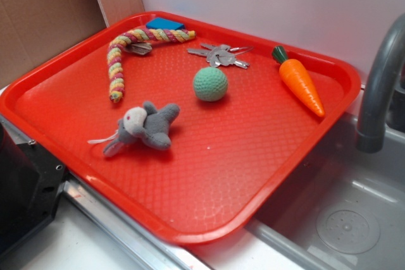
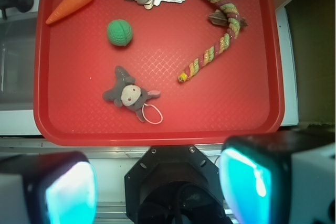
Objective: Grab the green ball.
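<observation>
The green ball (image 1: 210,84) is a small mint-green knitted sphere lying on the red tray (image 1: 253,175), right of centre toward the back. In the wrist view the ball (image 2: 119,32) lies in the tray's upper left part. My gripper (image 2: 157,188) hangs high above the near edge of the tray (image 2: 252,114), far from the ball. Its two cyan-padded fingers (image 2: 71,195) stand wide apart at the bottom of the wrist view with nothing between them. The gripper does not show in the exterior view.
On the tray lie a grey plush mouse (image 1: 144,128), an orange toy carrot (image 1: 300,81), a bunch of keys (image 1: 220,55), a striped rope toy (image 1: 120,55) and a blue block (image 1: 165,24). A grey faucet (image 1: 380,80) and sink stand right. The black robot base (image 2: 172,182) is below the gripper.
</observation>
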Controlling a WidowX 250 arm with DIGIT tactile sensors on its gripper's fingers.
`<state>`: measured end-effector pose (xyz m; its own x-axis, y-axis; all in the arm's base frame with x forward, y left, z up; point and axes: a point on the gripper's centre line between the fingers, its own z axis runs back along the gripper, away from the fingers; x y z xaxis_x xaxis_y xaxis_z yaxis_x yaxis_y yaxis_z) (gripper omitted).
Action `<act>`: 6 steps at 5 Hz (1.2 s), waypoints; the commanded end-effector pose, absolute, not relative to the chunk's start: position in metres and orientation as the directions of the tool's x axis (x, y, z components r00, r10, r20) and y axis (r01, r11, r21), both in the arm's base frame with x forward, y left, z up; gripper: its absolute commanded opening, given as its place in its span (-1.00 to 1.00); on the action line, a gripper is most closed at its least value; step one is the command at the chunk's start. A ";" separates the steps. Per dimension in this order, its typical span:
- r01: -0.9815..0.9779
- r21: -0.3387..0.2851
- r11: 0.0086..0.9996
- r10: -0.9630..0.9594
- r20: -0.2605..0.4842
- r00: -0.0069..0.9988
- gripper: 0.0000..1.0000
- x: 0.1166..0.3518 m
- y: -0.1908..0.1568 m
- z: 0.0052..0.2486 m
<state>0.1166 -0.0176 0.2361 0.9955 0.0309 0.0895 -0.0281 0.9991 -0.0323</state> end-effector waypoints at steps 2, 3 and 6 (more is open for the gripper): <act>0.096 0.022 0.995 -0.096 0.003 0.995 1.00 0.165 -0.030 0.186; 0.270 0.100 0.957 -0.273 0.018 0.962 1.00 0.208 -0.061 0.160; 0.406 0.030 0.913 -0.407 0.105 0.907 1.00 0.243 -0.054 0.102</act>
<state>0.2395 -0.0500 0.0927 0.9133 -0.4014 0.0692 0.4009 0.9159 0.0210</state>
